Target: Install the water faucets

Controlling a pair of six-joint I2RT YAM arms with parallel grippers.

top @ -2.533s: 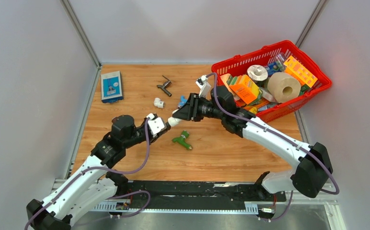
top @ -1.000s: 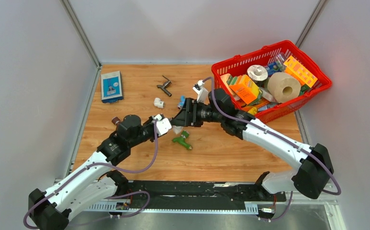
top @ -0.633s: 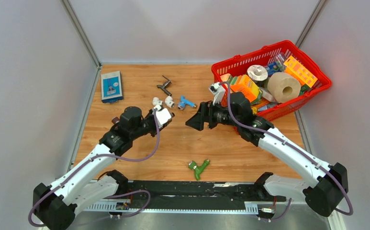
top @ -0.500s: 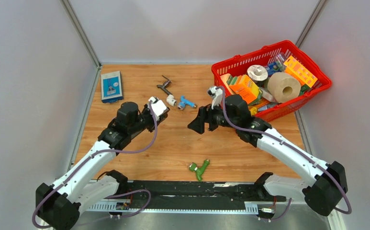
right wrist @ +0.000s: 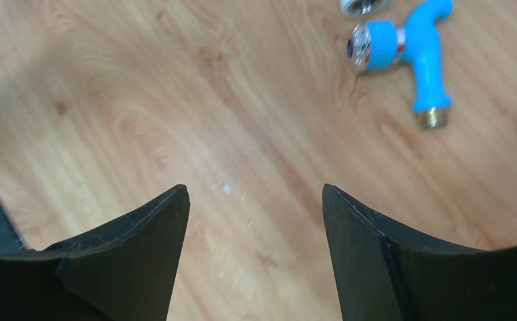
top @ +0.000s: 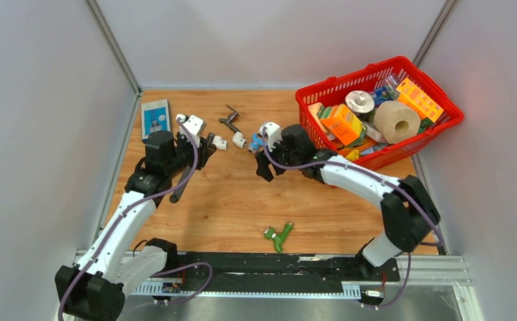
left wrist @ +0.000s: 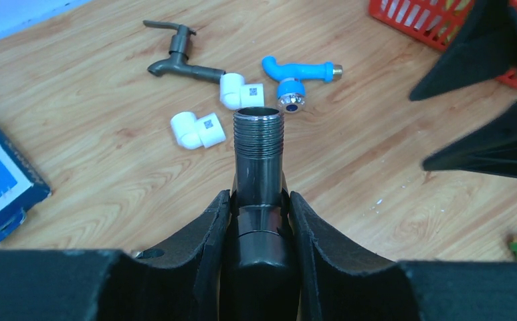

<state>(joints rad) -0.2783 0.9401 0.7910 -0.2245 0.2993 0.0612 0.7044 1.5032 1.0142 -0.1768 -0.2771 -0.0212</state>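
My left gripper point(left wrist: 258, 194) is shut on a long dark-grey straight pipe point(left wrist: 258, 154), whose threaded end sticks out ahead of the fingers. From above, that pipe point(top: 183, 186) hangs down under the left gripper point(top: 205, 147). A dark faucet point(top: 229, 120) lies at the back. The blue faucet point(top: 259, 142) lies beside two white elbow fittings point(top: 221, 143). Just in front of the blue faucet point(right wrist: 409, 50), my right gripper point(top: 263, 167) hovers open and holds nothing. The green faucet point(top: 278, 234) lies near the front edge.
A red basket point(top: 349, 75) full of boxes and rolls fills the back right corner. A blue box point(top: 154, 119) lies at the back left. Grey walls close in both sides and the back.
The green faucet has gone from the table's middle to the front edge. My left gripper has swung back and left with the dark pipe. My right gripper has moved down, close to the blue faucet.
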